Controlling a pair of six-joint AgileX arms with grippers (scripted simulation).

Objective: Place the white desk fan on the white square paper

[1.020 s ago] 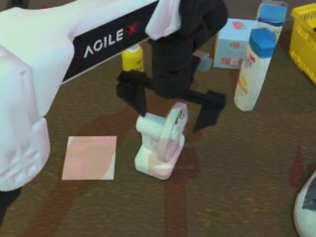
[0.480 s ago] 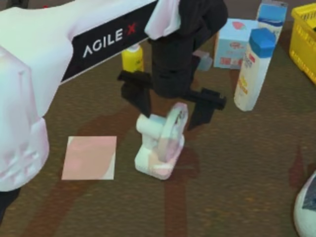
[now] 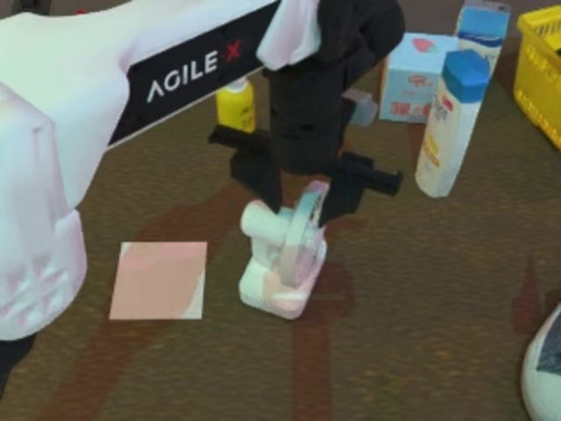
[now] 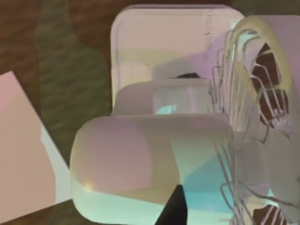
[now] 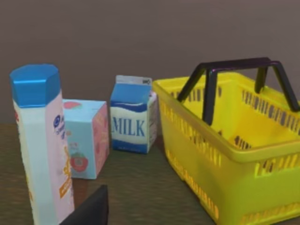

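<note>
The white desk fan stands upright on the brown table, with its round grilled head facing right and its motor pointing left. My left gripper is lowered over the head. It is open, one finger above the motor and the other against the front of the grille. In the left wrist view the fan fills the picture, and a gap shows between one black fingertip and the grille. The white square paper, tinted pinkish, lies flat to the fan's left. My right gripper is parked at the lower right.
Behind the fan stand a small yellow bottle, a tall white bottle with a blue cap, a strawberry carton and a milk carton. A yellow basket sits at the far right edge.
The left gripper's fingers have drawn steadily closer together around the fan's head. The fan and the paper have not moved.
</note>
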